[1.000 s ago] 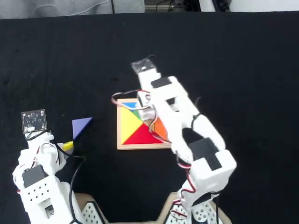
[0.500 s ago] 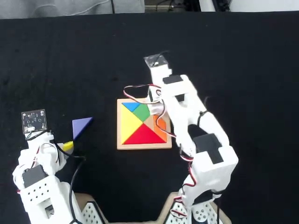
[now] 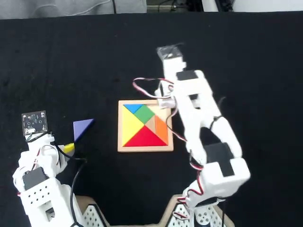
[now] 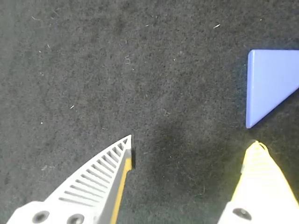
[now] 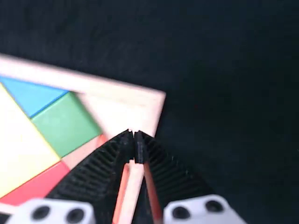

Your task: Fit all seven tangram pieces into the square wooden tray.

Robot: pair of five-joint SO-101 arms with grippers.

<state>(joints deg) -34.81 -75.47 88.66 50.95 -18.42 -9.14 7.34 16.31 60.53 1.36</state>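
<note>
Plainly, most of the job is done. The left gripper [image 4: 191, 148] hangs low over the black table [image 4: 93, 70] with its jaws wide apart and nothing between them. Just past the tip of its yellow finger [image 4: 259, 186], a little to the outside of the gap, lies the violet-blue triangle [image 4: 273, 79], flat on the cloth and not yet picked up. It looks like the one piece left outside.

Well beyond it sits the tray [image 3: 144, 149]. The right gripper [image 5: 134, 147] is poised above the tray's corner with its jaws pressed together on nothing. Directly under those tips the tray floor shows as a bare corner [image 5: 135, 109]. To the inner side of them are the green square [image 5: 65, 123] and the blue triangle [image 5: 35, 95]. Farther in lie the yellow triangle [image 3: 129, 126], the red triangle [image 3: 146, 137] and the orange piece [image 3: 162, 129]. A pale patch [image 3: 150, 123] in the middle could be a sixth piece or bare wood (I cannot tell which). What remains, by my reading, is seating the loose triangle in that open corner.
</note>
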